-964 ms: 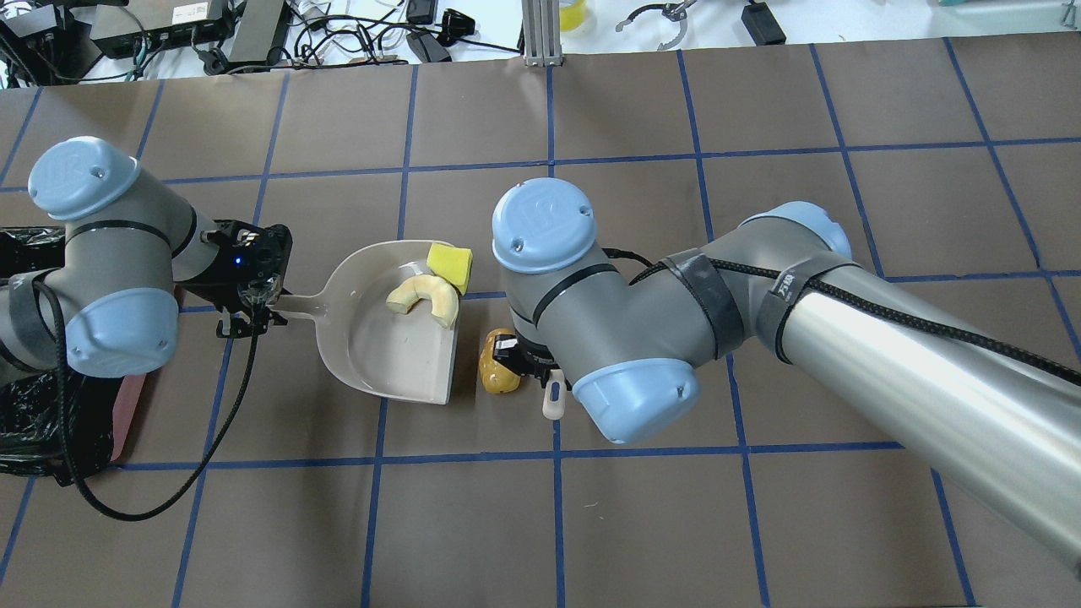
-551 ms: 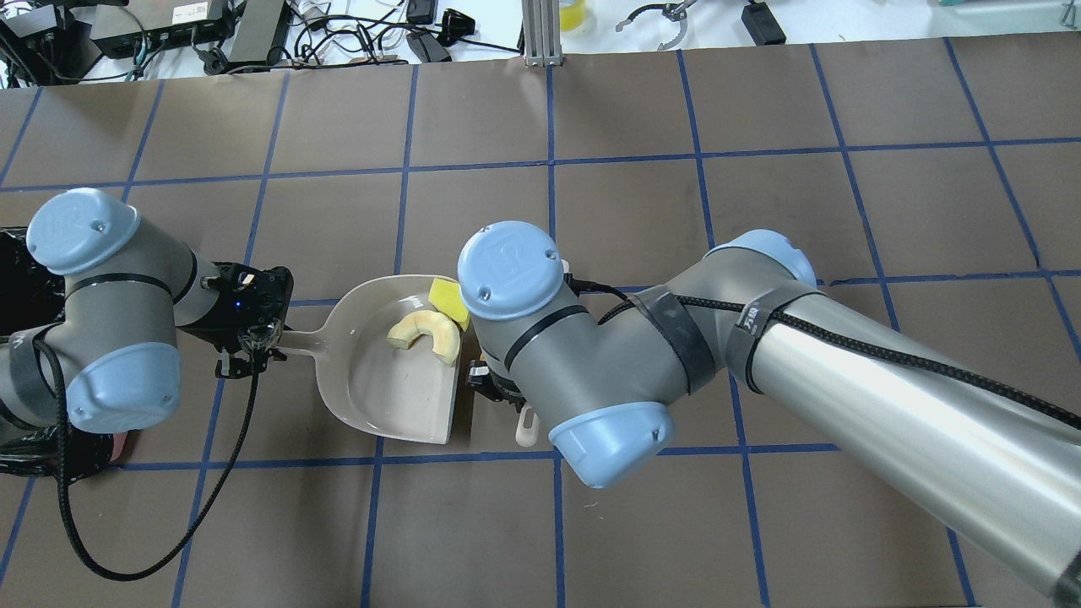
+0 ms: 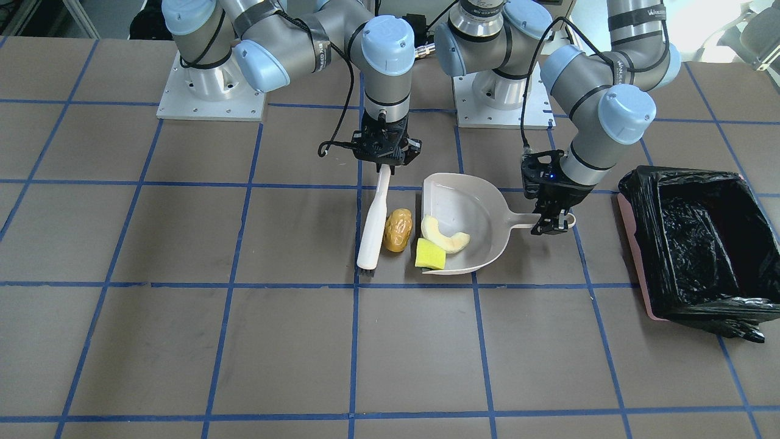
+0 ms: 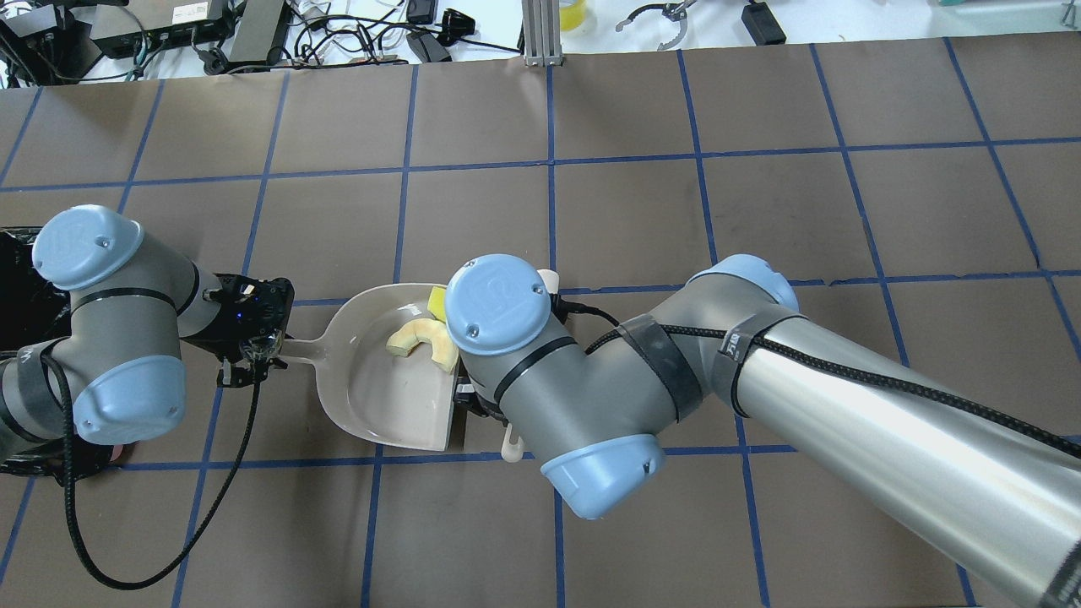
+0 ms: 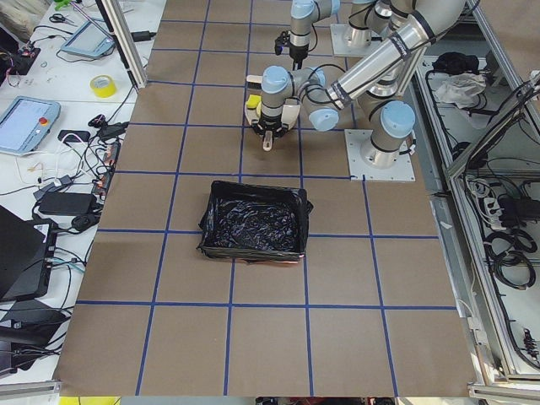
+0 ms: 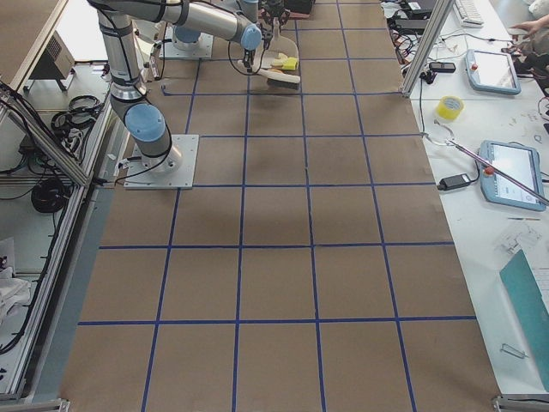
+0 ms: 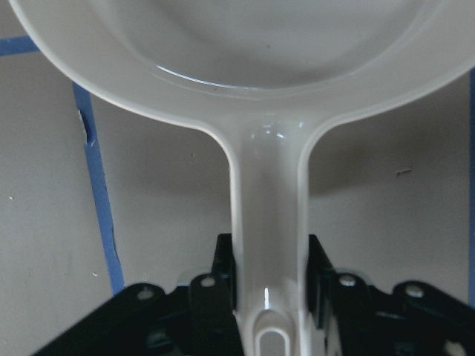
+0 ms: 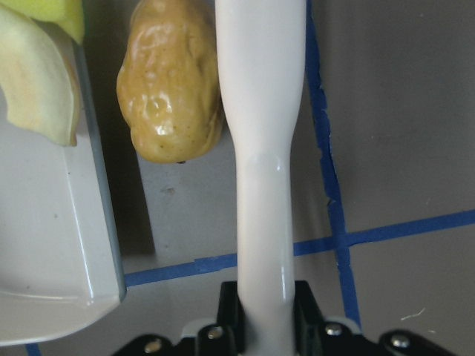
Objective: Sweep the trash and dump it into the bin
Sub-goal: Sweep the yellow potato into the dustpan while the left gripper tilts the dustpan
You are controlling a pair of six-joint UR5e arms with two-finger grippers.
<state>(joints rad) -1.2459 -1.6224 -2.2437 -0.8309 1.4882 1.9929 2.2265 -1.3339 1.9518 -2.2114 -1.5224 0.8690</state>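
Starting with the front-facing view, the right end effector (image 3: 384, 163) is seen clamped on the handle of a long white plastic brush (image 3: 372, 228), whose side touches the glossy amber-orange wrinkled oval lump (image 3: 397, 230). That lump lies on the brown gridded bench (image 3: 183, 244), just beside the lip of the pale grey plastic dustpan (image 3: 481, 198) and not yet in it. The pale cream curved crescent (image 3: 446, 236) is held inside the pan, while the flat yellow sponge-like wedge (image 3: 430, 254) sits at the lip's corner, seemingly only half on. The left end effector (image 3: 551, 224) is closed on the pan's handle, and the pinkish box lined with black plastic (image 3: 637, 256) stands well apart beyond it.

From overhead, the lump is hidden under the right arm.

In the left wrist view, the handle is pinched over a short stretch only, so a hard push could be expected to twist or skid the pan.

In the right wrist view, a shadowed step is seen at the lip. The rounded lump may be rolled along it or slipped past the brush instead of being pushed in. The wedge may be knocked off once the pan is lifted and tipped.
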